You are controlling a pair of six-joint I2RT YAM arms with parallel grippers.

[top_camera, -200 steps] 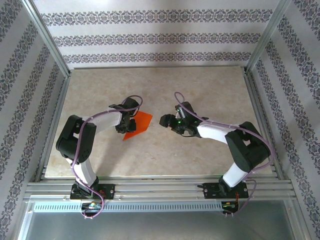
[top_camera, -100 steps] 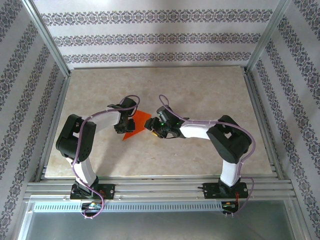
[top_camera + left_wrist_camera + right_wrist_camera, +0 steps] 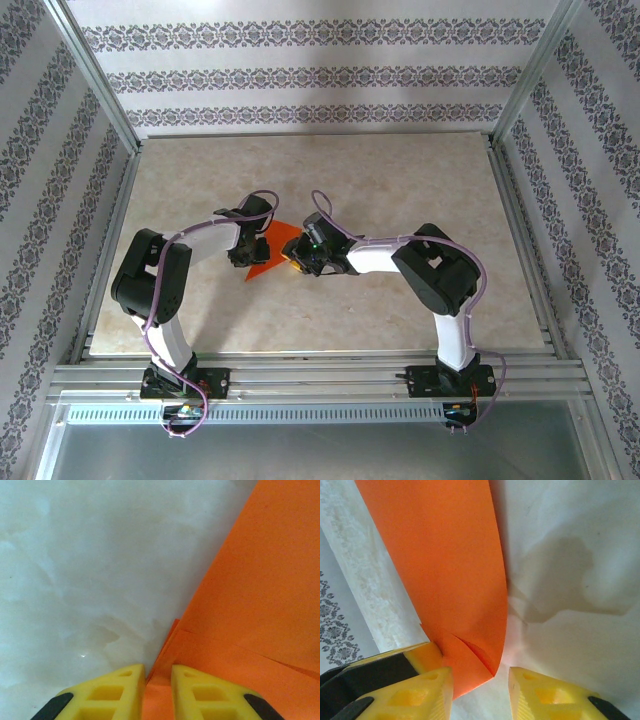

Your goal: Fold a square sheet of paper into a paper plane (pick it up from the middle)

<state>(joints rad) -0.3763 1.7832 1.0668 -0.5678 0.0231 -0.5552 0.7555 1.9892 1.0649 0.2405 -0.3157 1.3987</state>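
The square sheet of paper [image 3: 266, 265] is bright orange-red, creased into a folded shape, and lies mid-table between both grippers. My left gripper [image 3: 257, 243] sits at its left side. In the left wrist view the yellow fingertips [image 3: 192, 680] are slightly apart at a layered edge of the paper [image 3: 260, 580], so the left gripper [image 3: 158, 672] is not shut on it. My right gripper [image 3: 296, 257] is at the sheet's right edge. Its jaws [image 3: 480, 677] stand apart around a folded corner of the paper [image 3: 445, 565], which touches the left finger [image 3: 427, 690] only.
The marble-patterned table [image 3: 350, 180] has bare room all round the paper. Metal frame posts and patterned walls close in the sides and back. A finger of the left gripper [image 3: 422, 655] shows just beside the right jaws.
The right arm has swung left across the table to the paper's right edge, and its jaws have narrowed around the corner. The left gripper has stayed put, still slightly open at the paper.
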